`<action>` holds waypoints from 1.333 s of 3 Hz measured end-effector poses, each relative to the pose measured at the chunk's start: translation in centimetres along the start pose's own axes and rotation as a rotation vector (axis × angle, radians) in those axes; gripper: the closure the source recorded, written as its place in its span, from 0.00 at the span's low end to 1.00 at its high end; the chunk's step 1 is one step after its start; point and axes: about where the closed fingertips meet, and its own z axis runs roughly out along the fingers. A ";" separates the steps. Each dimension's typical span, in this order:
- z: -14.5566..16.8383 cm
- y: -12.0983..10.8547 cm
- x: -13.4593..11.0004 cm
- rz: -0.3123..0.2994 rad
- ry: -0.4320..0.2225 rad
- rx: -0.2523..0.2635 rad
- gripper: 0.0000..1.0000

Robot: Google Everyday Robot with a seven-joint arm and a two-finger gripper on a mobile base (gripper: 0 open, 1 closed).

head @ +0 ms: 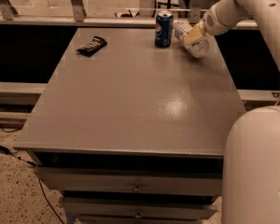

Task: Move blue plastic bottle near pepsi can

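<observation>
The pepsi can [163, 29] stands upright at the far edge of the grey table [130, 97], dark blue with a silver top. Just right of it the blue plastic bottle [192, 41] is tilted, its cap end pointing towards the can and its lower end near the tabletop. My gripper [194, 33] reaches in from the upper right on the white arm and is opening around the bottle's middle. The bottle's cap end is close beside the can; I cannot tell whether they touch.
A flat black snack wrapper [92, 45] lies at the table's far left. A metal railing [84, 20] runs behind the table. My white base [256, 167] fills the lower right. Drawers [135, 188] sit under the tabletop.
</observation>
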 end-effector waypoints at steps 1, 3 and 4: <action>0.4 0.5 0.1 0.007 -0.001 -0.019 0.07; 0.4 2.6 0.2 0.004 -0.007 -0.089 0.00; -2.4 2.0 0.8 -0.018 -0.033 -0.073 0.00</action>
